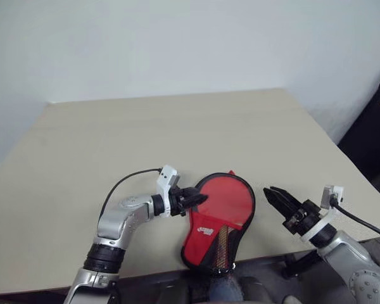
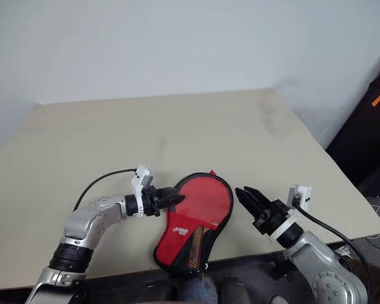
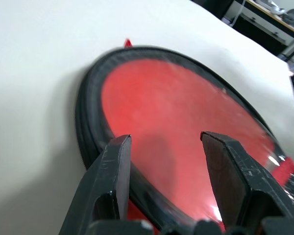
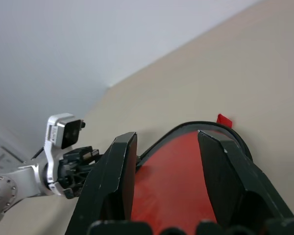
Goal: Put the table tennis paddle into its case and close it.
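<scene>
The case (image 1: 225, 202) lies flat near the table's front edge, red with black edging. Its white logo and mesh pocket are at the near end, which reaches the edge. A small red tab (image 1: 231, 172) sticks out at its far end. The paddle is hidden; no wooden handle shows. My left gripper (image 1: 201, 198) is open at the case's left rim, with its fingers (image 3: 118, 166) spread over the doubled black edge and red face (image 3: 176, 122). My right gripper (image 1: 272, 192) is open, pointing at the case from the right, a short gap away.
The beige table (image 1: 177, 126) stretches wide beyond the case toward a white wall. Its right edge runs diagonally, with a dark object (image 1: 377, 139) standing past it. A black cable (image 1: 123, 180) loops from my left wrist.
</scene>
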Motion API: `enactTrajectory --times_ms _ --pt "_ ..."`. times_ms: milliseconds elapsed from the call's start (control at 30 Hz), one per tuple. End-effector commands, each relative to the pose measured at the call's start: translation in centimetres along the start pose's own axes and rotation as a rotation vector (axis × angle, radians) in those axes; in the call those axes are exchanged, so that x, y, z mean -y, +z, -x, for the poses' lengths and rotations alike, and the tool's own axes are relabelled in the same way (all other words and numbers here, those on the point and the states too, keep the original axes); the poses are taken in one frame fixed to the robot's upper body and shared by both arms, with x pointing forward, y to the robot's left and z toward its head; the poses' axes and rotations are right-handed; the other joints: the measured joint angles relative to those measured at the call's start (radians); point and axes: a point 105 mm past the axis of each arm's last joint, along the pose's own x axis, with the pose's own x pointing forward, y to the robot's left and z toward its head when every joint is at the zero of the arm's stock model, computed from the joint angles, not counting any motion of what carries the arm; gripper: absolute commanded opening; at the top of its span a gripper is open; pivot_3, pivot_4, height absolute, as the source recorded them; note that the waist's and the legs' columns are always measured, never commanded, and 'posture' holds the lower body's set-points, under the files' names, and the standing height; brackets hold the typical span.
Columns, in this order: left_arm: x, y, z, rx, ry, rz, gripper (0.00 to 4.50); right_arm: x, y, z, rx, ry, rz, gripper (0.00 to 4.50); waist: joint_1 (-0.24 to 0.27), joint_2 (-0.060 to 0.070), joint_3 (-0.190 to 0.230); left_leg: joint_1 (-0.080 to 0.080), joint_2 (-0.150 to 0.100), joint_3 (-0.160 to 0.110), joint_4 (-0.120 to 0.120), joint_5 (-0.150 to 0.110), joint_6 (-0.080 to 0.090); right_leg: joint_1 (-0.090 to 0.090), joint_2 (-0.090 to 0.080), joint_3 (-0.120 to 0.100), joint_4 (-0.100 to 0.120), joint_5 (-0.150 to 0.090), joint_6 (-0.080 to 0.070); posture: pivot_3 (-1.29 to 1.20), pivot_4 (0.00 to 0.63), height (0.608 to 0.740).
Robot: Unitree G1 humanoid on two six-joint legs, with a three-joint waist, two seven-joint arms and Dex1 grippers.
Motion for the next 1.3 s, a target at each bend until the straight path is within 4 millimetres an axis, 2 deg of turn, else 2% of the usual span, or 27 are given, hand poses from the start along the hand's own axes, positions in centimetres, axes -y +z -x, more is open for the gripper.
enactTrajectory --times_ms 33,100,200,333,533,667,767,933,1133,1300 --pt "1.2 2.1 0.8 0.039 -0.062 -0.009 2.38 1.6 -0.1 -2.0 -0.085 -0.084 0.064 2.12 -0.001 0.000 0.001 0.000 0.000 0.000 0.000 0.000 0.000 0.000 0.001 0.000 0.000 0.000 0.000 0.00 0.000 0.740" --pt "1.6 2.1 1.3 0.029 -0.090 0.015 2.38 2.4 -0.4 -3.3 -0.125 -0.120 0.080 2.12 0.000 0.000 0.002 0.000 0.000 0.000 0.000 0.001 0.000 -0.001 0.001 0.000 0.001 0.001 -0.001 0.00 0.000 0.740" --pt "2.3 1.8 2.3 0.004 -0.128 0.016 2.38 3.4 -0.9 -4.9 -0.182 -0.145 0.103 3.01 -0.001 0.001 0.002 0.000 0.001 0.000 0.000 0.001 0.000 -0.002 0.002 0.001 0.002 0.001 -0.001 0.00 0.000 0.740" --pt "2.0 1.5 3.4 -0.008 -0.108 0.011 2.38 3.8 -2.0 -6.0 -0.268 -0.132 0.140 4.41 0.001 0.001 0.003 -0.001 0.001 0.000 -0.002 0.001 0.001 -0.002 0.002 0.002 0.002 0.001 0.000 0.00 0.000 0.740" --pt "1.6 1.5 3.7 0.000 -0.070 -0.004 2.38 5.5 -3.0 -7.3 -0.346 -0.183 0.125 4.46 -0.001 0.002 0.005 0.000 0.001 0.000 0.000 0.001 0.000 -0.001 0.003 0.002 0.002 0.003 0.001 0.00 0.000 0.740" --pt "1.6 1.3 3.5 0.006 -0.051 -0.009 2.38 5.8 -3.5 -7.8 -0.403 -0.186 0.145 4.46 -0.002 0.001 0.005 0.003 0.004 0.000 0.001 0.002 -0.001 0.001 0.006 0.003 0.002 0.002 -0.002 0.00 0.000 0.740" --pt "1.6 1.1 3.5 0.005 -0.040 -0.012 2.38 5.9 -3.7 -7.9 -0.415 -0.185 0.180 3.89 -0.005 0.001 0.004 0.003 0.006 0.000 0.001 0.002 -0.001 0.001 0.010 0.004 0.002 0.002 -0.003 0.00 0.000 0.740" --pt "1.4 1.1 3.3 0.010 -0.030 -0.012 2.38 5.0 -4.0 -8.0 -0.428 -0.135 0.254 2.14 -0.005 0.001 0.004 0.003 0.008 0.000 -0.001 0.002 -0.001 0.000 0.012 0.004 0.002 0.004 -0.003 0.00 0.000 0.740" --pt "1.1 1.1 3.1 0.015 -0.022 -0.002 2.38 3.9 -2.6 -8.7 -0.350 -0.094 0.257 0.07 -0.005 0.002 0.004 0.003 0.008 0.000 -0.001 0.002 -0.001 0.000 0.013 0.005 0.003 0.005 -0.002 0.00 0.000 0.740" --pt "1.0 0.7 2.8 0.009 -0.017 0.011 2.38 2.6 0.2 -9.4 -0.212 -0.051 0.189 0.02 -0.005 0.002 0.005 0.002 0.008 0.000 -0.001 0.002 -0.001 -0.001 0.013 0.005 0.004 0.005 -0.002 0.00 0.000 0.740"
